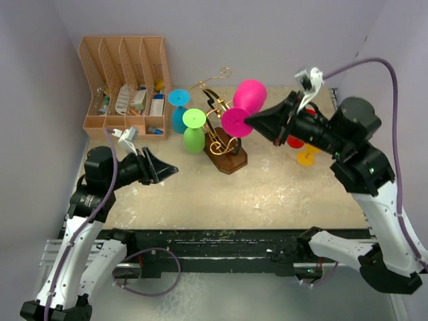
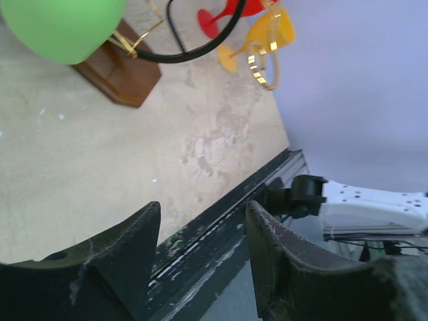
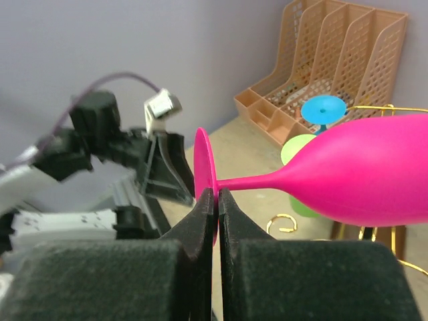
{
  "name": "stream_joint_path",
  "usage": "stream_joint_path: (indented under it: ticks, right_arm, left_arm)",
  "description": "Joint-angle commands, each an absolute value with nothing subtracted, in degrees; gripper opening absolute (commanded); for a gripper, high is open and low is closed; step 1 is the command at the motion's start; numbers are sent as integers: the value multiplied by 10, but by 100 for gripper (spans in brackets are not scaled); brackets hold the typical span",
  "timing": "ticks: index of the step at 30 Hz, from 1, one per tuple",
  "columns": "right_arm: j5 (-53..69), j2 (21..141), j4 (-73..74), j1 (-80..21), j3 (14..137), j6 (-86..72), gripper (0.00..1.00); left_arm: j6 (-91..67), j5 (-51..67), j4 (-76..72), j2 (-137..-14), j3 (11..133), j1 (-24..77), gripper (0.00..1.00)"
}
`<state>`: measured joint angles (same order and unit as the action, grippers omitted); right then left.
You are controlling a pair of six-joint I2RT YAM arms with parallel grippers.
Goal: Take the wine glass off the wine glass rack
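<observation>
Here, in the top view, the right gripper [image 1: 251, 122] pinches the round foot of the pink wine glass [image 1: 248, 95]. The glass lies almost on its side in the air, with its bowl pointing away from the gripper and toward the back wall. It is just beside the upper scroll arms of the wine glass rack [image 1: 226, 159]; whether it is fully free of the wire cannot be told from here. A grip on the foot probably suits this rack, because the foot is the part that slides along the wire. The right arm reaches in from the right, stretched nearly level over the table [image 1: 281, 194]. The left gripper [image 1: 167, 171] moves above the table at the left side, well apart from the rack. A green glass [image 1: 194, 138] and a blue glass [image 1: 179, 111] are on the rack's left side, near the desk organiser [image 1: 124, 73].

In the left wrist view, the left gripper [image 2: 200, 244] has its fingers [image 2: 127, 257] spread and holds nothing. It is turned to the right, across the table. The green glass [image 2: 63, 27] and the rack's wooden base [image 2: 120, 70] are at the top, and a red glass [image 2: 221, 17] and a yellow glass [image 2: 271, 33] lie farther away.

In the right wrist view, the right gripper [image 3: 215, 200] has both fingers pressed flat on the lower edge of the thin foot. The stem and the bowl of the pink wine glass [image 3: 361, 177] run out to the right. Such a thin edge may slip, so the next move calls for a slow pull away from the wire.
</observation>
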<state>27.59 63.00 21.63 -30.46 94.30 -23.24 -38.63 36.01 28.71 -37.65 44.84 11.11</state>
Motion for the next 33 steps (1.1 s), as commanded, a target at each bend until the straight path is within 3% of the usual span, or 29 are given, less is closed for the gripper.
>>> stream_joint_path:
  ticks: [1,7,16,33]
  right_arm:
    - [147,568,230,-373,889,-70,0]
    - [-51,544,221,-542,832,45,0]
    - [-411,626,100,-828,773,251,0]
    - [-542,674,-278,-910,631,537,0]
  left_arm:
    - [-483,409,242,-377,526,109,57]
    - [-566,431,281,-398,601,109,57]
    - [-702,479,221,-393,584,109,56]
    - [-784,540,220,-401,572,109,52]
